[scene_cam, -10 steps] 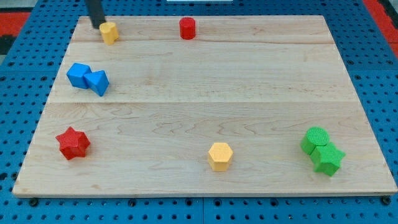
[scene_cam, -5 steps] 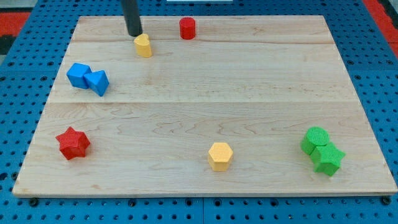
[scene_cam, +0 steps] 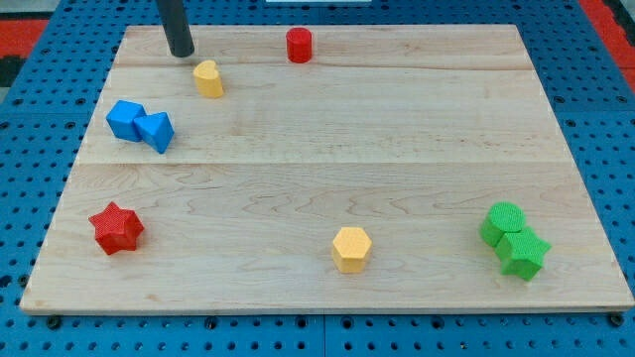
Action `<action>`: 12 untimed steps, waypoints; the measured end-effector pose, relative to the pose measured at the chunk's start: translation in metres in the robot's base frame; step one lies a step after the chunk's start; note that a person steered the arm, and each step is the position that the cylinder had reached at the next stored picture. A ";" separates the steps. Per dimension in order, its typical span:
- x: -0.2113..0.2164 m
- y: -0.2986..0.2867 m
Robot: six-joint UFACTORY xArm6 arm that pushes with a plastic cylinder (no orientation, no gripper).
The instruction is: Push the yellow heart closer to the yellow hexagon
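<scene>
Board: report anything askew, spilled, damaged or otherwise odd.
Nothing stands out. All blocks sit flat on the board, none damaged. My tip rests just up-left of the yellow heart, apart from it; the yellow hexagon lies far off.

Looks like a robotics lab bench to me: I'm working over a pale wooden board of 3 planks (scene_cam: 397, 149) sitting on a blue perforated pegboard table (scene_cam: 30, 119), with small coloured plastic test blocks scattered around, no household stuff anywhere.
</scene>
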State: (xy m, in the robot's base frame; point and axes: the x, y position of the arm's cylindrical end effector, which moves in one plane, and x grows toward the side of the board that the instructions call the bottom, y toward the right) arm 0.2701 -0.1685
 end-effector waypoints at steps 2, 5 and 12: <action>0.058 0.082; 0.098 0.078; 0.136 0.105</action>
State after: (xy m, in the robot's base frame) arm 0.4060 -0.0640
